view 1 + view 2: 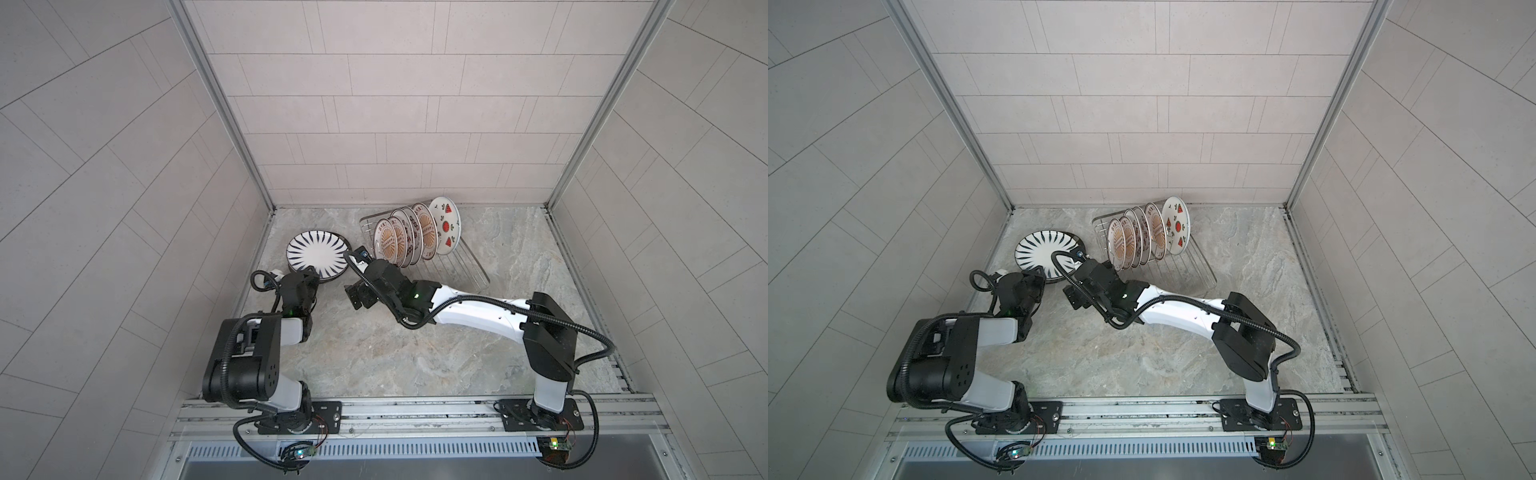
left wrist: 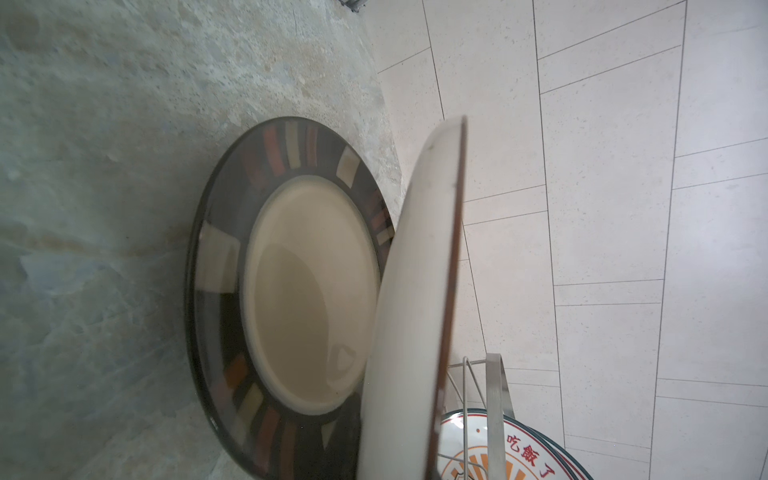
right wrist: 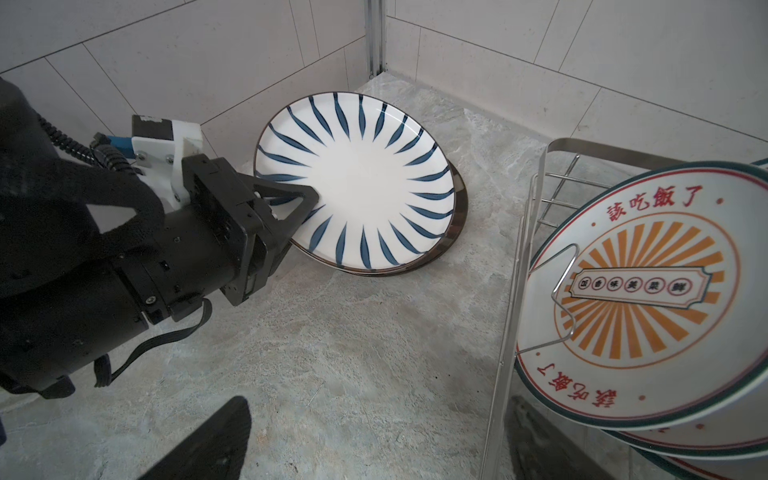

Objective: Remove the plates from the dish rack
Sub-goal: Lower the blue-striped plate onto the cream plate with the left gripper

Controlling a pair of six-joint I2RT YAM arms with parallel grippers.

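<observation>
Currently, the left arm is folded back over its base, forearm pointing far, with the left gripper (image 1: 311, 277) at the near rim of the striped plate (image 1: 318, 254). Its jaws are clamped on that rim. The striped plate sits at the far left of the table (image 1: 415, 353), tilted over the brown plate (image 2: 309, 291), which lies flat.

The right arm stretches from the near right toward the middle. The right gripper (image 1: 357, 294) hangs above the table between the striped plate and the rack (image 1: 465, 266), jaws spread wide and holding nothing. The rack stands far, right of centre, with the sunburst plates (image 1: 390, 243) and the watermelon plate (image 1: 446, 230) upright in its prongs.

View differences:
- **Top views:** both hide most of the brown plate under the striped plate.
- **Left wrist view:** shows the brown plate's cream centre and dark patterned rim, plus the striped plate's white underside.
- **Right wrist view:** shows the left gripper's fingers (image 3: 311, 196) pinching the rim, and red lettering on the left-end sunburst plate (image 3: 648, 286).

Whether the two stacked plates touch cannot be told.
</observation>
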